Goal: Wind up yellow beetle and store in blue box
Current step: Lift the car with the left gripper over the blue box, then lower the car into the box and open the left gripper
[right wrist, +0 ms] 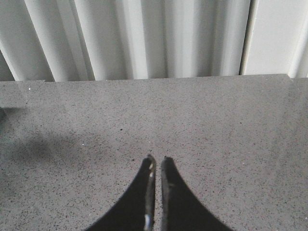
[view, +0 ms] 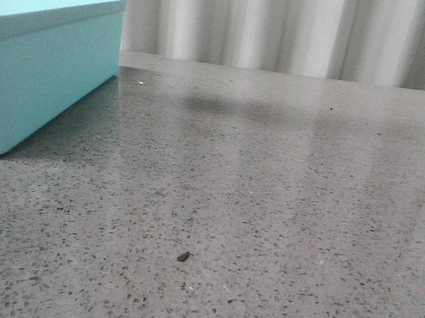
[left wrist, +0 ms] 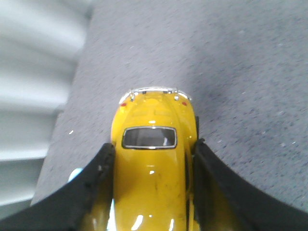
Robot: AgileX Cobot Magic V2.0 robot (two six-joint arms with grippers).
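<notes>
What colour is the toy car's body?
Glossy yellow beetle; the left wrist view shows it best.

The front view sits low, near the speckled grey surface [view: 268,215], facing forward toward a corrugated wall [view: 296,27]. Both wrist views look over that same surface, the right wrist view also meeting the wall.

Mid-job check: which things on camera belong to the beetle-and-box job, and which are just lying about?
Job:
yellow beetle, gripped by the left gripper
blue box, at the table's left

Not part of it:
small dark crumb on the table
right gripper, shut and empty
</notes>
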